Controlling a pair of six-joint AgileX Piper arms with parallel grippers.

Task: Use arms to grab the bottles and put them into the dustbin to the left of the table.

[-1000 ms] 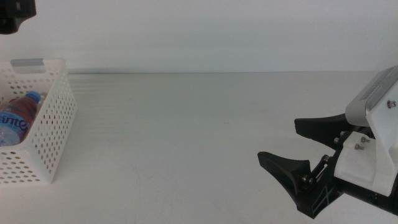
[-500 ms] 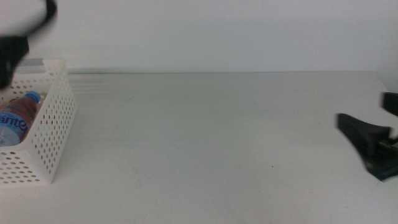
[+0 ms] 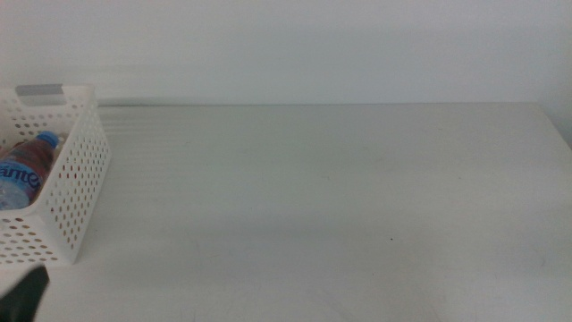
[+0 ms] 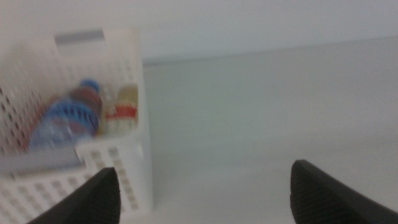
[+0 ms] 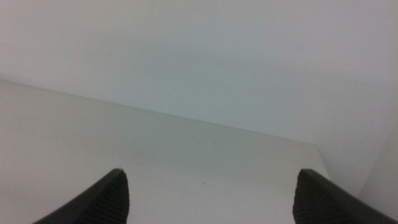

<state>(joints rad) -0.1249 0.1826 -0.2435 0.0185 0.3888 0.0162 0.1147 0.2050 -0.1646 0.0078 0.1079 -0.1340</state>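
already inside the dustbin [image 3: 76, 174], the blue-capped water bottle [image 3: 25, 165] lies on its side, cap toward the far wall, its blue label showing above the near rim. the left wrist view, which is blurred, shows the same bottle [image 4: 65, 118] and beside it, touching or nearly so, a second item with a red patch and a pale yellowish body [image 4: 121, 109]; whether that is the can, the yellow bottle, or both cannot be told from the blur. the dustbin [image 4: 134, 68] stands at the far left end of the counter [image 3: 322, 197], its perforated walls upright and the grey strip [image 3: 40, 89] on its far rim.

the left claw [image 4: 202, 193] sits low over the counter [image 4: 261, 112], near the dustbin and facing it; its two dark jaws stand wide apart with nothing between them. in the middle view only a dark tip [image 3: 25, 295] shows at the bottom left corner, just in front of the dustbin.

the right claw [image 5: 208, 193] is out of the middle view. its own camera shows the jaws spread wide and holding nothing, pointed across a bare stretch of counter [image 5: 155, 162] toward a pale wall [image 5: 199, 56].
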